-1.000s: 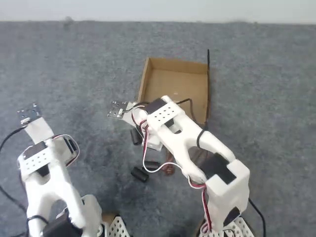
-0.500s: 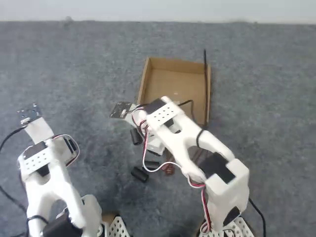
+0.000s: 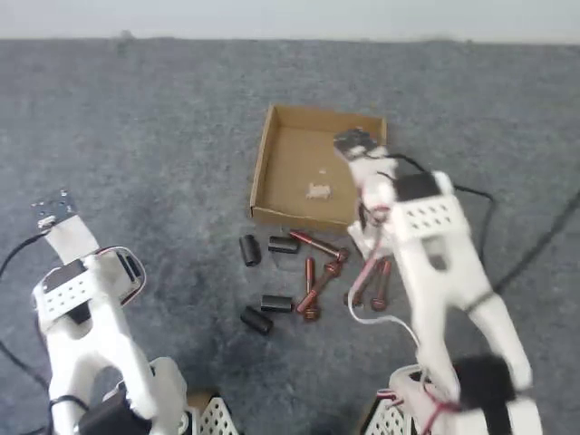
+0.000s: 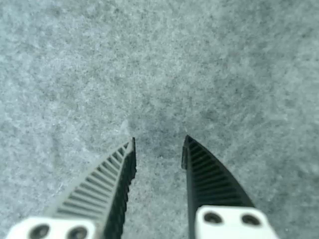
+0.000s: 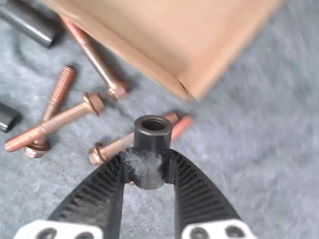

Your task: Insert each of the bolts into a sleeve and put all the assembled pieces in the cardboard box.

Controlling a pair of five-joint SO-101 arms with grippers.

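While the right gripper [image 5: 148, 157] pinches a sleeve [image 5: 152, 133], the left gripper [image 4: 159, 141] gapes over grey carpet [image 4: 209, 59].

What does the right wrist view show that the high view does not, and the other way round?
Right wrist view: a black sleeve clamped between the right gripper's fingers, its open bore in sight. High view: the left arm off to the side over grey carpet, four loose sleeves, and a pale scrap inside the cardboard box. Both: the cardboard box and the copper bolts lying beside it.
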